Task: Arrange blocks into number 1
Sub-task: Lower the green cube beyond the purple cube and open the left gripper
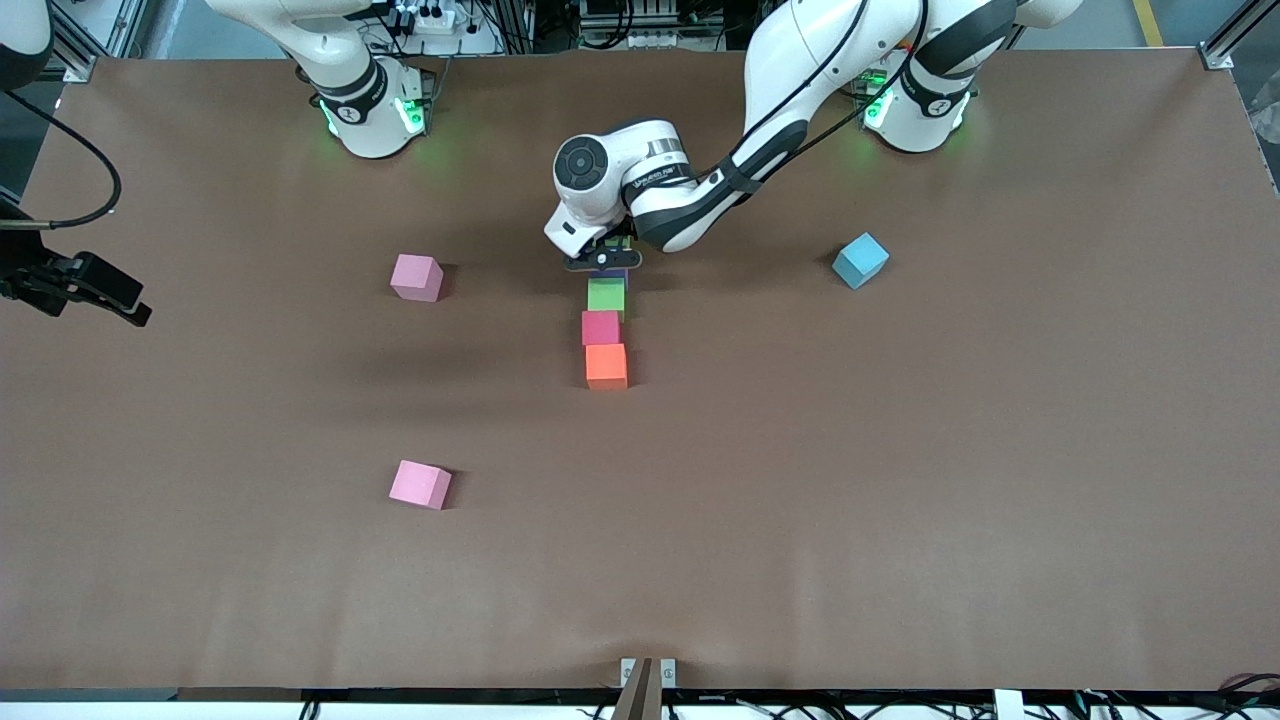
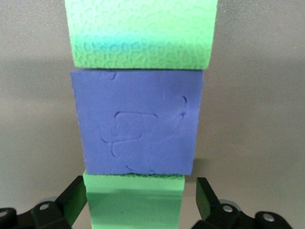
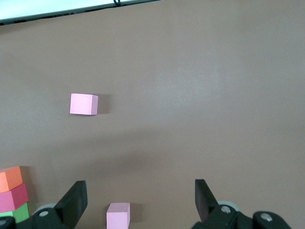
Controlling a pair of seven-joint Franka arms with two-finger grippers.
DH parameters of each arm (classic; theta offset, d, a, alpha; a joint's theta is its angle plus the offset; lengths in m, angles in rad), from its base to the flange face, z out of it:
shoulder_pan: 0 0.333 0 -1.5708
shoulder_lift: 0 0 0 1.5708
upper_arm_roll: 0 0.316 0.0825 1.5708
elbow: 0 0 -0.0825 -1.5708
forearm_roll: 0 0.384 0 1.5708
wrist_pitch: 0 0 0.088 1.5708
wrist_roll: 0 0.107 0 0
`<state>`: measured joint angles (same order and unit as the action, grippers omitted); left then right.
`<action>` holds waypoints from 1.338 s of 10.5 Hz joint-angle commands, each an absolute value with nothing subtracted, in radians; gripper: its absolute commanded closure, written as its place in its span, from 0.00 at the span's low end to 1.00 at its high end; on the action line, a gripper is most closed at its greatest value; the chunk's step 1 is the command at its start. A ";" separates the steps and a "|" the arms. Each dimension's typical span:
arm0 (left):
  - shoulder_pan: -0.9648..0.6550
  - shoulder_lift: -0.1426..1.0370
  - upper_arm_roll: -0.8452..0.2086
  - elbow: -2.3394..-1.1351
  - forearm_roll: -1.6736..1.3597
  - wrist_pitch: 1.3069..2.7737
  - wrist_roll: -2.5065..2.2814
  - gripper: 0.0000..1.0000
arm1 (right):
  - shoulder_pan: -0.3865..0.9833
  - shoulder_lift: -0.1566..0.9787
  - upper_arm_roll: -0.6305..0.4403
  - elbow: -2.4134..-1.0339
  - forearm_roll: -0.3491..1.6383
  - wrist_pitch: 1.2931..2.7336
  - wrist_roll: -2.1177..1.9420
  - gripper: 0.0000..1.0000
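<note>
Five blocks lie in one touching row at mid-table. The orange block [image 1: 606, 366] is nearest the front camera, then the red block [image 1: 601, 327], then a green block [image 1: 606, 295] [image 2: 140, 33]. The purple block [image 2: 138, 121] and the second green block [image 2: 133, 202] follow; my left hand hides them in the front view. My left gripper [image 1: 603, 262] [image 2: 140, 183] is open and straddles that second green block, with a gap showing at one finger [image 2: 207, 202]. My right gripper [image 3: 139, 188] waits high over the table, open and empty.
Two pink cubes [image 1: 416, 277] [image 1: 420, 485] lie toward the right arm's end of the table. A light blue cube [image 1: 860, 260] lies toward the left arm's end. The black device by a cable [image 1: 90, 285] is my right gripper, seen at the table's edge.
</note>
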<state>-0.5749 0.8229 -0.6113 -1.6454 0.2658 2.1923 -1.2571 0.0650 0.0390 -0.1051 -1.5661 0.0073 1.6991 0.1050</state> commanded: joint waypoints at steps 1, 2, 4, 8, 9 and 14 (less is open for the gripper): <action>-0.592 0.804 -0.600 -1.629 0.272 2.172 -1.261 0.00 | 0.069 0.054 -0.114 -1.539 0.009 1.677 0.091 0.00; -0.589 0.781 -0.600 -1.629 0.272 2.146 -1.261 0.00 | 0.069 0.054 -0.114 -1.540 0.011 1.677 0.094 0.00; -0.559 0.715 -0.600 -1.629 0.272 2.109 -1.261 0.00 | 0.061 0.054 -0.114 -1.539 0.011 1.677 0.089 0.00; -0.404 0.559 -0.600 -1.629 0.276 1.991 -1.220 0.00 | 0.060 0.054 -0.114 -1.539 0.011 1.677 0.089 0.00; -0.338 0.522 -0.600 -1.632 0.276 1.962 -1.177 0.00 | 0.061 0.054 -0.115 -1.539 0.009 1.677 0.089 0.00; -0.013 0.370 -0.620 -1.641 0.244 1.843 -0.921 0.00 | 0.061 0.055 -0.114 -1.540 0.011 1.677 0.089 0.00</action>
